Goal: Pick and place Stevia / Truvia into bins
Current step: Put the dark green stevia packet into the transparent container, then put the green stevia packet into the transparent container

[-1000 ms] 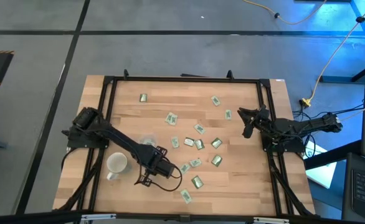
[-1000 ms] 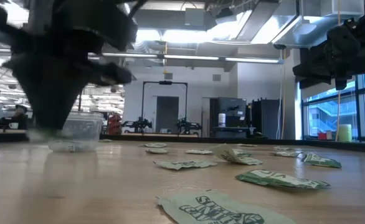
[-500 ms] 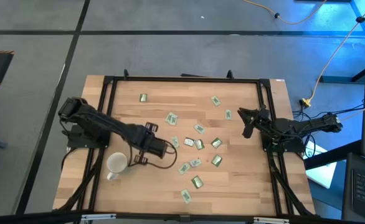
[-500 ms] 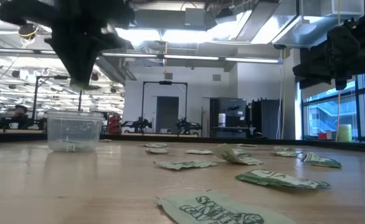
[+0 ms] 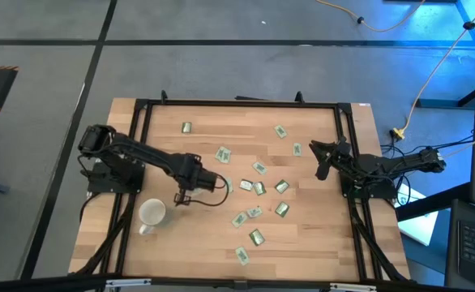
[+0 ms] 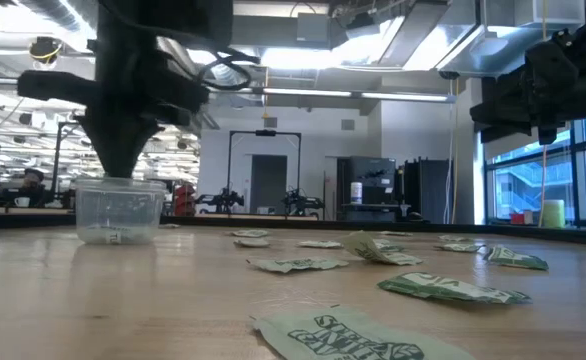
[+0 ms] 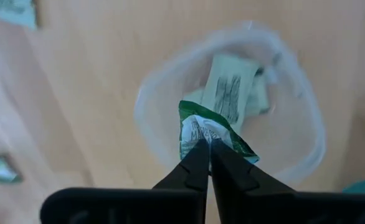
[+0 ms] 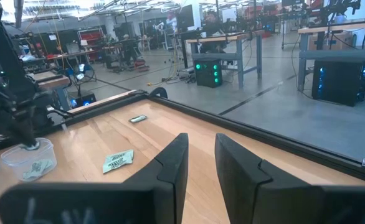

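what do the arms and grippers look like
Both arms are dark, near black, built of slim jointed segments. The left arm has a black cable looping by its wrist. Each gripper, left and right, has two flat matte-black fingers; the left's taper to narrow tips. No markings show.

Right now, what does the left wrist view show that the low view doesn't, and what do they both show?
Only the left wrist view shows the left gripper with its fingers shut on a green and white sachet, held above the open mouth of the clear cup, and sachets already lying inside the cup.

Only the low view shows the right gripper raised at the far side, loose sachets scattered across the table, and the room behind.

Both show the clear cup and the left gripper poised over it.
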{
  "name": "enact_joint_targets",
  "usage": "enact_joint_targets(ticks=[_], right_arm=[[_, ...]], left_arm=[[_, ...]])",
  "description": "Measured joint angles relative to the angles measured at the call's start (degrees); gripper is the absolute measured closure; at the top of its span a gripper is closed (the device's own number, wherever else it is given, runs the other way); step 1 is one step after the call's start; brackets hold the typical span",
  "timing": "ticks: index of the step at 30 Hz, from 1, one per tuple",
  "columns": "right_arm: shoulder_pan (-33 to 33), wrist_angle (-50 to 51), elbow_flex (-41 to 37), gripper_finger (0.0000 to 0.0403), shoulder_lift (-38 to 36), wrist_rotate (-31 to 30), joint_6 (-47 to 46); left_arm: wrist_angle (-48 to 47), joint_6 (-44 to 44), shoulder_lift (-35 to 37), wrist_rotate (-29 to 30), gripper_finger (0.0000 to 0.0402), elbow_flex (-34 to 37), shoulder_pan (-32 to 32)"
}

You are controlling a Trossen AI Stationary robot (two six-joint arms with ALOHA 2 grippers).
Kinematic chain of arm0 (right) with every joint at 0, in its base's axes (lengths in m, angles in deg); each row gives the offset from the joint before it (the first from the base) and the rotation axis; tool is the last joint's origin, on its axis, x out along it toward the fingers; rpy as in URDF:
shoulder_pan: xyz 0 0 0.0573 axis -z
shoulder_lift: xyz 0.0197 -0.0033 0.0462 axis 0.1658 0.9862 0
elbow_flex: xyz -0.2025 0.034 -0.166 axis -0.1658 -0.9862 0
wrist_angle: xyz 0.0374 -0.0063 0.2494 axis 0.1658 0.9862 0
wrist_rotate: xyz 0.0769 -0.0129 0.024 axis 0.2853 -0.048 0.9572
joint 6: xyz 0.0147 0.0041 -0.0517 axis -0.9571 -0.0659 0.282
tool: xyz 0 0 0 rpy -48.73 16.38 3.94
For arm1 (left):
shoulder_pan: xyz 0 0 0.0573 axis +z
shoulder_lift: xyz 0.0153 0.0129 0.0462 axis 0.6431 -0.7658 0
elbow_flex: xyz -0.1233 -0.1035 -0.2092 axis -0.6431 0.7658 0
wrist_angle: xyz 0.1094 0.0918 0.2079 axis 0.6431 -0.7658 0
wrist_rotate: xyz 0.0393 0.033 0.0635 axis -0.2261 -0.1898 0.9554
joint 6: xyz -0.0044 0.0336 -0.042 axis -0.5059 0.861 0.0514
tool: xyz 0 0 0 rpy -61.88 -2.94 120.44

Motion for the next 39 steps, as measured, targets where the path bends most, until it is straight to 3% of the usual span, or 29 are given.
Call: enact_joint_targets(ticks=[4, 16, 21, 23, 25, 28, 39], right_arm=[[0.0, 0.0, 0.0, 0.0318, 0.0, 0.0, 0.0], [0.0, 0.0, 0.0, 0.0318, 0.0, 0.0, 0.0], [0.0, 0.0, 0.0, 0.0318, 0.0, 0.0, 0.0], [0.0, 0.0, 0.0, 0.0318, 0.0, 0.0, 0.0], [0.0, 0.0, 0.0, 0.0318, 0.0, 0.0, 0.0], [0.0, 0.0, 0.0, 0.0318, 0.0, 0.0, 0.0], [0.0, 0.0, 0.0, 0.0318, 0.0, 0.0, 0.0]], left_arm=[[2.9, 1.4, 0.0, -2.9, 0.0376, 1.0, 1.3], [0.7, 1.4, 2.5, -0.6, 0.0322, -2.2, 1.9], [7.6, 2.5, 3.1, 0.2, 0.0314, -5.5, 2.1], [13.2, 4.7, 2.8, -2.8, 0.0308, -5.6, 2.6], [18.5, 6.7, 1.4, -6.2, 0.0301, -5.6, 3.3], [23.2, 8.8, -1.3, -6.7, 0.0295, -5.6, 4.1], [29.9, 13.8, -11.9, -7.4, 0.0313, -5.6, 6.9]])
